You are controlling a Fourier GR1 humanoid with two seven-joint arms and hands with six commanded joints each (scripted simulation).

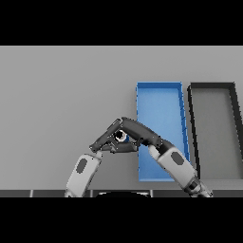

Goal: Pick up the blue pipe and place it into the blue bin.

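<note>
A: Where is the blue pipe (122, 137) sitting right now?

B: Only a small white-rimmed, dark-centred round end of it is showing, with a bit of blue beside it, pinned between the two dark hands just left of the blue bin's (159, 102) left wall. The rest is being hidden, so I cannot tell which way its long axis is running.

A: Which hand is gripping it?

B: The right hand (137, 131) is curling over it from the 3 o'clock side, fingers wrapping down around that visible end. The left hand (105, 137) is reaching in from 8 o'clock, its fingertips pressing at the same spot; whether those fingers are clenching on the pipe or only touching it, I cannot tell.

A: And the relation that matters for the next move?

B: The bin is lying at 3 o'clock from the pipe, very near, and the right forearm is already crossing over the bin's near end. So I am judging the right hand to be the better placed carrier: a short shift toward 3 o'clock should be bringing the pipe over the bin floor.

A: Anything else on the surface (57, 95)?

B: A dark grey bin (213, 86) is standing just beyond the blue one, further toward 3 o'clock, touching nothing.

A: Any labels or writing?

B: None that I am seeing on anything.
</note>
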